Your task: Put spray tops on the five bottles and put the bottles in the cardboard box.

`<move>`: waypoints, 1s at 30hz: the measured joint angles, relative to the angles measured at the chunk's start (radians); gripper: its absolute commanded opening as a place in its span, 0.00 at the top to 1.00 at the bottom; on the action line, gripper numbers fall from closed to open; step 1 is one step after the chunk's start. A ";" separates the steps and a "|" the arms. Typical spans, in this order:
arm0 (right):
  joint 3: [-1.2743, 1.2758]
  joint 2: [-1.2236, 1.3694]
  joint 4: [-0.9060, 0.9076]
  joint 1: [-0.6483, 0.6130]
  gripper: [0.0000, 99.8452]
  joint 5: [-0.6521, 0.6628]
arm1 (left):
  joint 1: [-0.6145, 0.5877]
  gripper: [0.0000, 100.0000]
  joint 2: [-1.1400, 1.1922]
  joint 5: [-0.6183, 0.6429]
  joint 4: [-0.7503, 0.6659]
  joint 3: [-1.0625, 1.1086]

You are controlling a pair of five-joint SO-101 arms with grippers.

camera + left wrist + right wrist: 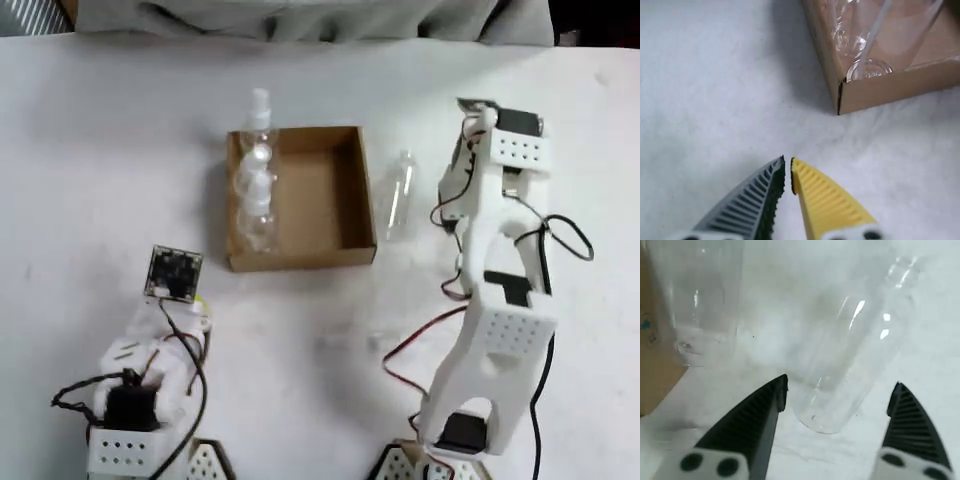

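The cardboard box (300, 195) lies mid-table with several clear bottles (256, 190) standing along its left side; one spray top (260, 104) pokes past its far wall. Right of the box stands an uncapped clear bottle (398, 195). My right gripper (840, 390) is open, and that bottle (855, 350) sits just ahead between the black fingers (765, 410), untouched. A second clear bottle (700, 300) stands closer to the box wall (655, 375). My left gripper (788, 167) is shut and empty, low over the table near the box's near-left corner (840, 100).
The right arm (500, 300) stretches from the front edge up the table's right side, trailing red and black wires. The left arm (140, 400) is folded at the front left. A faint clear item (370, 343) lies on the white cloth below the box.
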 measured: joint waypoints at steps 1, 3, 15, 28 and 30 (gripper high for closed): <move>0.005 -0.017 0.000 0.000 0.75 0.008 | 0.000 0.98 0.000 0.000 0.000 0.000; 0.031 -0.071 0.000 -0.005 0.81 0.025 | 0.000 0.98 0.000 0.000 0.000 0.000; 0.485 -0.542 0.000 -0.104 0.91 0.146 | 0.000 0.98 0.000 0.000 0.000 0.000; 1.131 -0.933 -0.005 -0.249 0.90 0.908 | 0.000 0.98 0.000 0.000 0.000 0.000; 1.181 -0.971 -0.038 -0.249 0.87 0.965 | 0.000 0.98 0.000 0.000 0.000 0.000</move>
